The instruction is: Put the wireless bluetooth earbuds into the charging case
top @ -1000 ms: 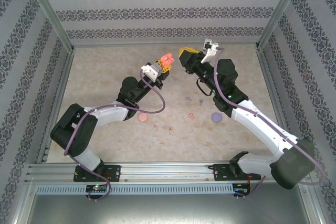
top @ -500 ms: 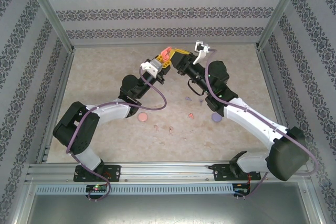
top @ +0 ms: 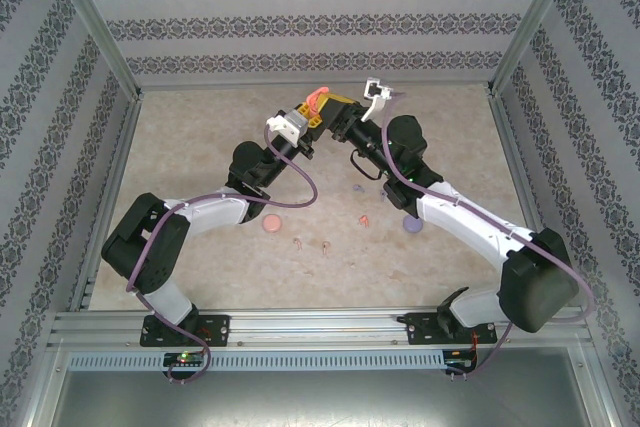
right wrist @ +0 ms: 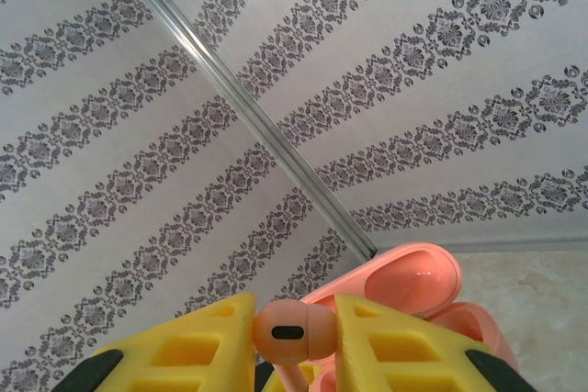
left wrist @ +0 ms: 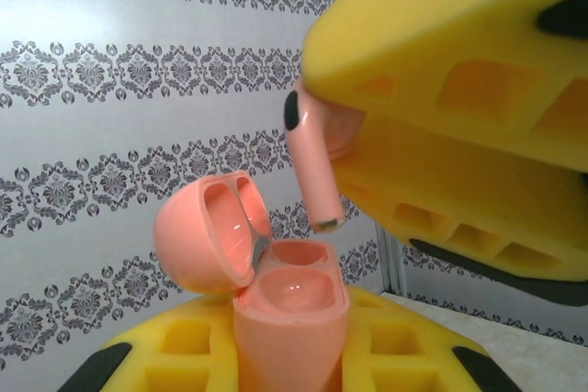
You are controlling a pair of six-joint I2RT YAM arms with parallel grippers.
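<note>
My left gripper (left wrist: 289, 360) is shut on a coral charging case (left wrist: 289, 314), held upright in the air with its lid (left wrist: 207, 240) hinged open and both sockets empty. My right gripper (right wrist: 294, 335) is shut on a coral earbud (right wrist: 292, 332). In the left wrist view this earbud (left wrist: 312, 172) hangs stem down, its tip just above the case's far socket and not touching. From above, the two grippers meet over the back of the table, the left gripper (top: 306, 122) with the case (top: 316, 100) against the right gripper (top: 337, 113). Behind the earbud shows the case lid (right wrist: 404, 282).
On the table lie a coral earbud (top: 364, 219), two pale pink earbuds (top: 298, 242) (top: 326, 245) and two purple earbuds (top: 358, 188) (top: 381, 190). A pink case (top: 270, 224) and a purple case (top: 409, 223) sit near them. Patterned walls and metal posts (top: 510, 57) surround the table.
My right gripper has swung left with the earbud until it stands over the case. The left gripper has raised and tilted the case slightly toward it.
</note>
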